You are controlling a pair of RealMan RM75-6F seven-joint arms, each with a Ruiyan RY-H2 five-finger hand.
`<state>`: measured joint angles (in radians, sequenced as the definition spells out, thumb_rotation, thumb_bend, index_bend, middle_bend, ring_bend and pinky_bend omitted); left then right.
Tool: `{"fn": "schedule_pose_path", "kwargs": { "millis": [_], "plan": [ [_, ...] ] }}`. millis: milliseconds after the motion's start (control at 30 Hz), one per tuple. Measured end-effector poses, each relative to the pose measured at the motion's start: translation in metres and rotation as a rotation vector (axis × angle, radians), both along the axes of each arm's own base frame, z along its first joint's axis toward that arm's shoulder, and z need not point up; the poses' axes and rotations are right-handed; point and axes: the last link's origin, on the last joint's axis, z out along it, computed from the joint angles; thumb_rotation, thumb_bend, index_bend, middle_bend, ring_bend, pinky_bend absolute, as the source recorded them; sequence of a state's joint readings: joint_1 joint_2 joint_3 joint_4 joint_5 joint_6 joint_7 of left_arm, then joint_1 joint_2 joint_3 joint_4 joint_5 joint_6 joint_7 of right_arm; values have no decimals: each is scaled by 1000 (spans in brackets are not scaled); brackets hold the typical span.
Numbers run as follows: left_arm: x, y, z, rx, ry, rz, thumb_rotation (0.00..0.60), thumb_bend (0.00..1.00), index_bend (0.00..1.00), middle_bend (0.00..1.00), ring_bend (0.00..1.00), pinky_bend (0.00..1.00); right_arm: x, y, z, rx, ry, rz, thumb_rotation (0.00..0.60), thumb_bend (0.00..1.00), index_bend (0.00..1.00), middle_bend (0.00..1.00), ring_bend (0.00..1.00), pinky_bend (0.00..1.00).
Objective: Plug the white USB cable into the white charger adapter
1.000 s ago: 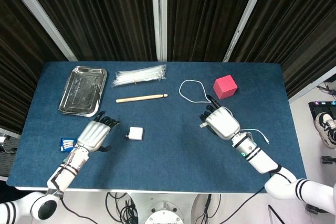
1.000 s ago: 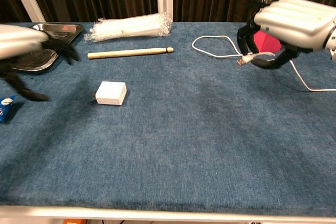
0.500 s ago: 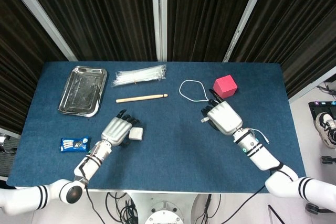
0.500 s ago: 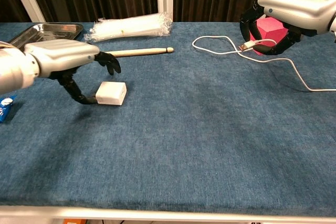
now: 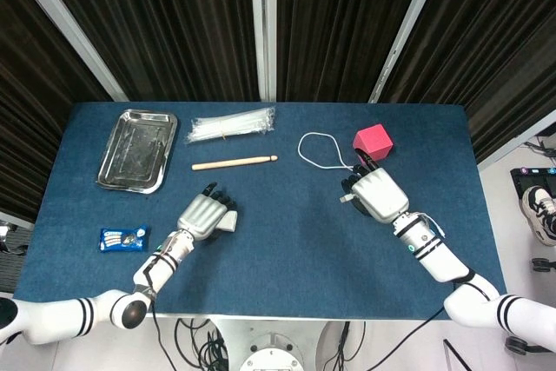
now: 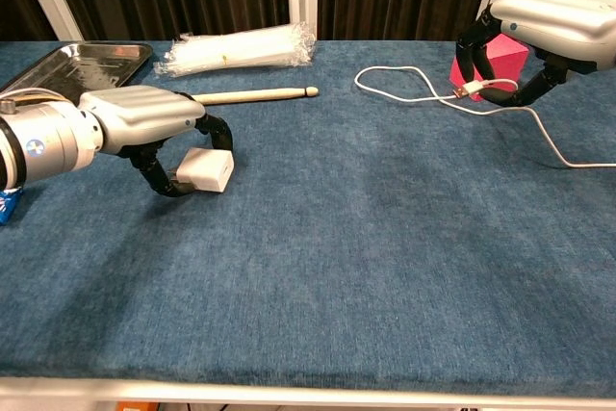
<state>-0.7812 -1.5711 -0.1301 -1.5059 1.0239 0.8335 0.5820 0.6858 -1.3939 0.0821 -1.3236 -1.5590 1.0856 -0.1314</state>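
The white charger adapter (image 6: 208, 171) lies on the blue table, and my left hand (image 6: 144, 122) is curled around it, thumb against its left side and a finger behind its far side. From above, the left hand (image 5: 207, 215) covers most of the adapter (image 5: 229, 221). My right hand (image 6: 549, 21) pinches the USB plug (image 6: 472, 91) of the white cable (image 6: 409, 79) above the table at the right. The cable loops toward the back (image 5: 314, 147) and trails off under the right hand (image 5: 379, 195).
A pink cube (image 5: 372, 142) stands just behind the right hand. A wooden stick (image 5: 234, 162), a bag of white ties (image 5: 232, 125) and a metal tray (image 5: 136, 149) lie at the back left. A blue packet (image 5: 120, 239) sits near the front left edge.
My left hand has moved right onto the adapter and curled its fingers around it. My right hand has lifted the USB plug and shifted slightly right and toward the back.
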Motion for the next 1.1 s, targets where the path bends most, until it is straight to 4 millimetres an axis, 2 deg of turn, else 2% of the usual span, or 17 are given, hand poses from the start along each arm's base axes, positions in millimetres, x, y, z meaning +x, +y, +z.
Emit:
{"fn": "schedule_pose_path", "kwargs": {
  "millis": [267, 433, 533, 733, 1100],
  "plan": [
    [4, 0, -3, -22, -13, 4, 600, 311, 300, 264, 154, 3, -4, -1, 0, -2, -4, -10, 600, 353, 644, 548, 295, 0],
    [7, 3, -4, -12, -36, 20, 600, 313, 409, 402, 243, 29, -5, 0, -2, -1, -7, -12, 600, 354, 645, 549, 295, 2],
    [8, 3, -4, -5, -59, 50, 600, 313, 415, 423, 269, 52, -2, 2, -5, 7, -14, -14, 600, 353, 647, 552, 295, 8],
    [16, 4, 0, 19, -101, 112, 600, 314, 420, 427, 279, 71, 14, 8, -22, 49, -63, -31, 600, 360, 652, 548, 295, 12],
    [43, 4, 9, 124, -100, 163, 600, 311, 428, 465, 323, 139, 61, 11, -65, 97, -139, -111, 600, 362, 653, 543, 298, 12]
  ]
}}
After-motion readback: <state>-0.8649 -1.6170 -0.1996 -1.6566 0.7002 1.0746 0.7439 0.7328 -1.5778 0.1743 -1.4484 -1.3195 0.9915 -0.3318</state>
